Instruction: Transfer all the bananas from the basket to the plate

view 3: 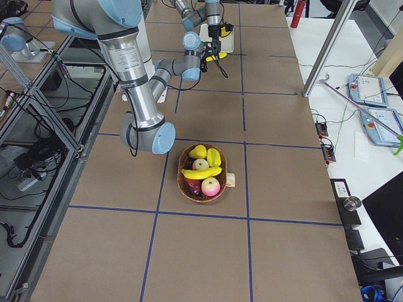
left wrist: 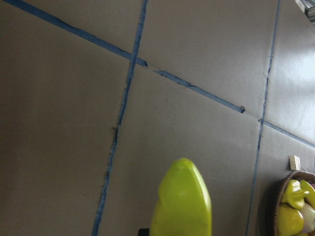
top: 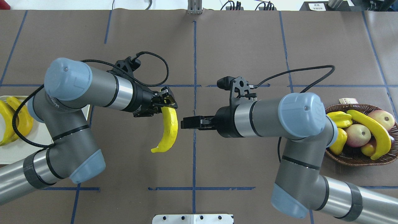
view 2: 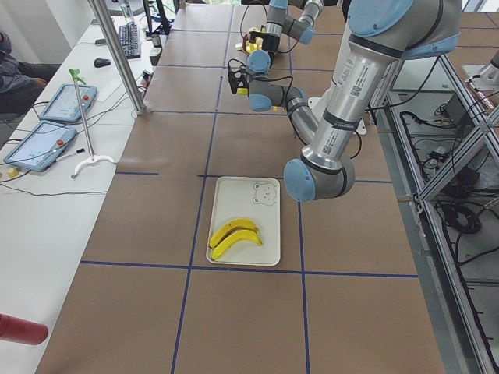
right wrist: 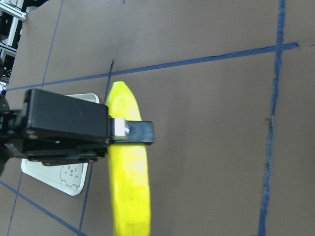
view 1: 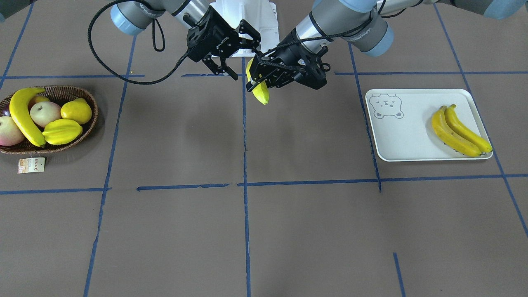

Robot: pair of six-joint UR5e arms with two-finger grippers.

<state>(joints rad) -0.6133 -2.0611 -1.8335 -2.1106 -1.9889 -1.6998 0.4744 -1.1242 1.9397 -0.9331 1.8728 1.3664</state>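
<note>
**While a banana (top: 169,130) hangs in the left pincer (top: 167,102): entry, carry stage**

Because two bananas (view 1: 458,132) are already laid on the plate (view 1: 396,136) and one (view 1: 22,115) lies in the basket (view 1: 95,111), the step in hand is judged to be the carry of the third.

Item 1, left pincer: pressed onto one end of the banana, which hangs from it, clear of the table.

Item 2, right pincer (top: 186,122): spread and empty, just beside the hanging banana, pointed at it, not touching it.

Item 3, plate: well off to the left pincer's outer side, back past its wrist.

Item 4, basket: well beyond the right pincer, on the side away from the left one.

Next move, as judged: the banana is to be swung away from the right pincer, brought over the bare part of the plate beside the pair, lowered and released. The basket banana is then to be fetched.

Not made out:
- The left pincer's fingers are cut off in the left wrist view, where only the banana's tip is shown.
- The plate is largely covered by the left arm in the overhead view.
- The right pincer is seen edge-on there, so its spread is read from the front view.
</note>
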